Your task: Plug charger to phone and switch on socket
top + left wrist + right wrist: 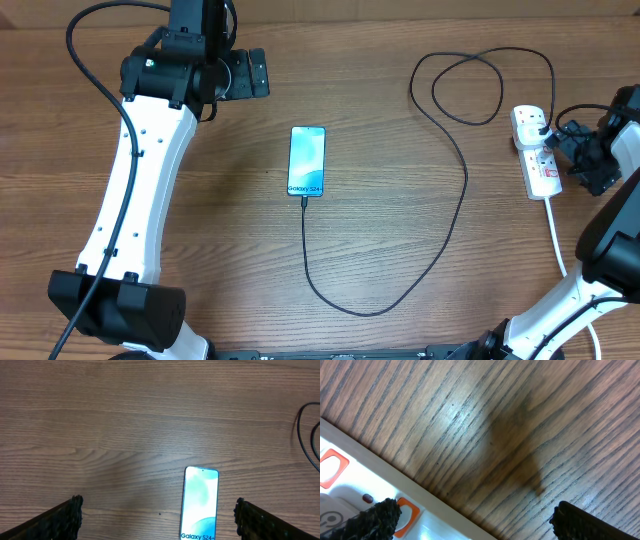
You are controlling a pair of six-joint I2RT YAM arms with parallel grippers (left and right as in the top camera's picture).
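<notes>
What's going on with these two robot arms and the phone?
The black charger cable runs from the phone to the white power strip, where its plug sits. The right gripper hangs open right by the strip's red switches, apparently about to press one. The left gripper is open and empty, back from the phone.

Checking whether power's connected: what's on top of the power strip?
The charger's white plug sits in the far outlet of the power strip. One finger of the right gripper overlaps its edge, hiding part of an orange switch.
</notes>
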